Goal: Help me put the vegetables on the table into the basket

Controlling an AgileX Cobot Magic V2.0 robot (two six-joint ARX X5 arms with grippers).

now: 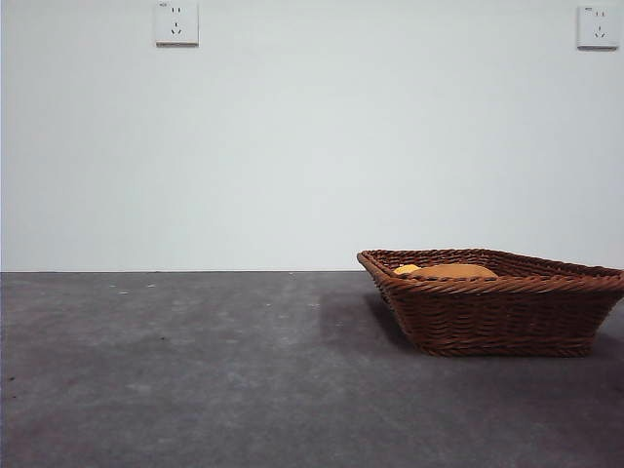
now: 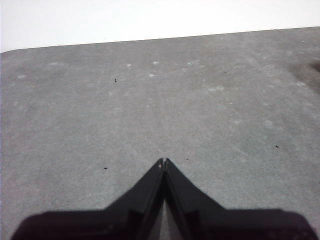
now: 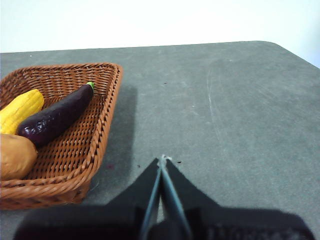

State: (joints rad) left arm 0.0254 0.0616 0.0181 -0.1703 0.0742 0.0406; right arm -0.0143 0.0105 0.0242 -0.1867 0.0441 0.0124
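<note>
Corn (image 3: pixel 21 110), eggplant (image 3: pixel 57 116) and potato (image 3: pixel 15 156) lie inside the basket (image 3: pixel 107 107) at lower right of the front view; left gripper (image 2: pixel 164 161) and right gripper (image 3: pixel 162 159), jaws pressed together, should simply wait clear.

A plain white wall (image 1: pixel 312 146) fills the background, with two white power sockets, at 11 o'clock (image 1: pixel 176 23) and 1 o'clock (image 1: pixel 597 26).

1 basket (image 3: pixel 107 107) on 1 tabletop (image 3: pixel 225 110). 3 veg in it: 1 corn (image 3: pixel 20 111), 1 eggplant (image 3: pixel 56 117), 1 potato (image 3: pixel 15 156). 2 end effectors, 1 per wrist cam: left (image 2: pixel 164 161), right (image 3: pixel 162 159). 2 wall sockets (image 1: pixel 176 23) in front cam.
</note>
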